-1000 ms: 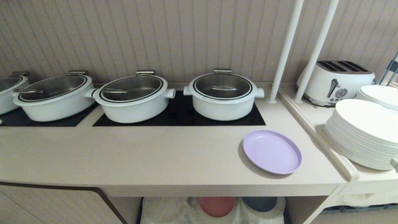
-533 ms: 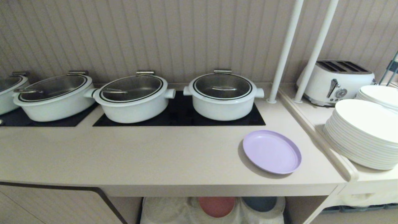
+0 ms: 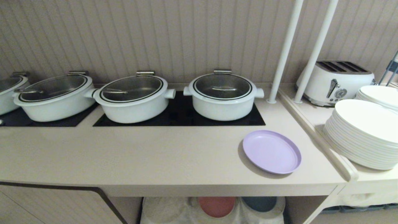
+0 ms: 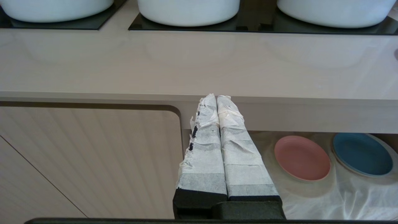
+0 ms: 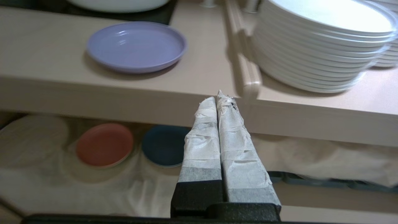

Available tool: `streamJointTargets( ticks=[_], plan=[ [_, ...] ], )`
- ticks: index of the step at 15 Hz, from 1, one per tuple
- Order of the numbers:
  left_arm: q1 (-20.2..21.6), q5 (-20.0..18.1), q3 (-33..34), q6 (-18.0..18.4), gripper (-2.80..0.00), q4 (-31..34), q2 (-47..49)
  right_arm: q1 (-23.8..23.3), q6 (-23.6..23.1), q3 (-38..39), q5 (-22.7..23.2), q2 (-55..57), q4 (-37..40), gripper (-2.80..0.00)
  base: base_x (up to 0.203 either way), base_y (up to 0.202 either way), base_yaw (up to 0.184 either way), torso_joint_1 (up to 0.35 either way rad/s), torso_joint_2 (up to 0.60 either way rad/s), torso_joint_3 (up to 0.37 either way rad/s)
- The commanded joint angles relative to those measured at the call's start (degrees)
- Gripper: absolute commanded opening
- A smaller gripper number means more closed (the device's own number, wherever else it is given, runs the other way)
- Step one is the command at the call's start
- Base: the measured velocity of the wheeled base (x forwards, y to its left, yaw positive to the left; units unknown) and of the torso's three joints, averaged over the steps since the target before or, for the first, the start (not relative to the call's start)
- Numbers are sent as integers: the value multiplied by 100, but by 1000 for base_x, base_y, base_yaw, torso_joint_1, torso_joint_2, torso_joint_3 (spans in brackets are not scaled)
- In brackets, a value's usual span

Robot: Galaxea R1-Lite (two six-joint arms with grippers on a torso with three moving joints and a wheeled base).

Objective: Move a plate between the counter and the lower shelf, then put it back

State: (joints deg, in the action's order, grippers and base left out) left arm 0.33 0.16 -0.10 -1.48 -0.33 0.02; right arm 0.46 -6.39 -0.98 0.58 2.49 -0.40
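Overhead, the plate (image 3: 272, 151) lies flat on the counter (image 3: 149, 155) at the pots' four o'clock, near the front edge; neither arm shows. Left wrist view: left gripper (image 4: 216, 97), jaws pressed together, empty, plate unseen. Right wrist view: right gripper (image 5: 220, 95), jaws together, empty; the plate (image 5: 136, 46) sits at their eleven o'clock, so the right arm looks nearer.

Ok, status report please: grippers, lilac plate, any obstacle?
Left gripper and right gripper shut, empty. Lilac plate flat on counter. Nothing obstructs it.
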Motion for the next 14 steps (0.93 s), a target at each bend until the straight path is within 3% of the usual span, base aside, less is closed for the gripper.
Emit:
streamJointTargets(
  ticks=[1, 4, 14],
  plan=[
    [2, 2, 1, -2, -280, -2, 6, -2, 9, 58, 116, -249, 162, -280, 0, 0, 0, 0, 0, 0],
    [2, 2, 1, -2, -280, -2, 6, -2, 331, 14, 82, -249, 261, -280, 0, 0, 0, 0, 0, 0],
    [2, 2, 1, -2, -280, -2, 6, -11, 296, 46, 91, -249, 198, -280, 0, 0, 0, 0, 0, 0]
  ],
)
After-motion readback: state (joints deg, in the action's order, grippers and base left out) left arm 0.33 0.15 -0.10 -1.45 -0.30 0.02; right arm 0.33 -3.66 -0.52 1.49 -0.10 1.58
